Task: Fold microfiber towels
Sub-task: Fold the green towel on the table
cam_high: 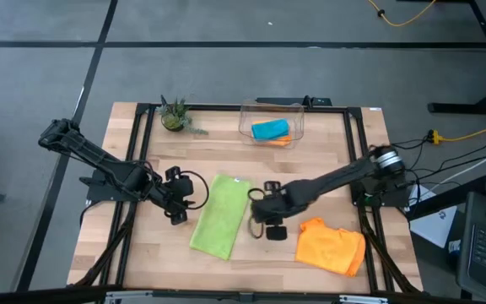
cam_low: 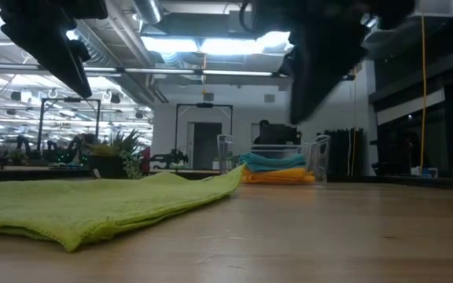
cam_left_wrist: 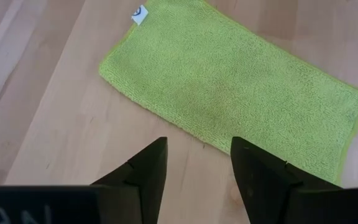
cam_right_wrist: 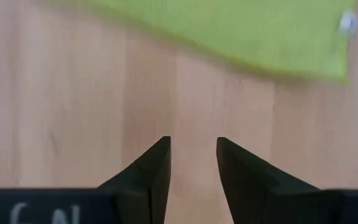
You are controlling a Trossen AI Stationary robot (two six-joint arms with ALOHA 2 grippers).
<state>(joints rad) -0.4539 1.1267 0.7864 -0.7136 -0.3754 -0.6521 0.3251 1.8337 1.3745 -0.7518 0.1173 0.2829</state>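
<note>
A lime green towel (cam_high: 219, 215) lies flat on the table's middle as a long folded strip, its white tag (cam_left_wrist: 140, 15) at the far corner. My left gripper (cam_left_wrist: 197, 152) hovers open just left of it (cam_high: 186, 201), fingers slanting down at bare wood. Just right of the towel my right gripper (cam_right_wrist: 193, 149) hovers open above bare table (cam_high: 261, 213), the green edge (cam_right_wrist: 241, 31) ahead of its fingers. An orange towel (cam_high: 332, 245) lies crumpled at the near right. A teal towel (cam_high: 270, 129) rests on another orange one (cam_high: 281, 141) inside the clear bin (cam_high: 251, 108).
The clear bin (cam_low: 318, 161) stands at the far middle of the table. A small potted plant (cam_high: 174, 116) sits at the far left. Black frame rails (cam_high: 129, 169) run along the table's sides. Bare wood lies near the front edge, between the green and the orange towel.
</note>
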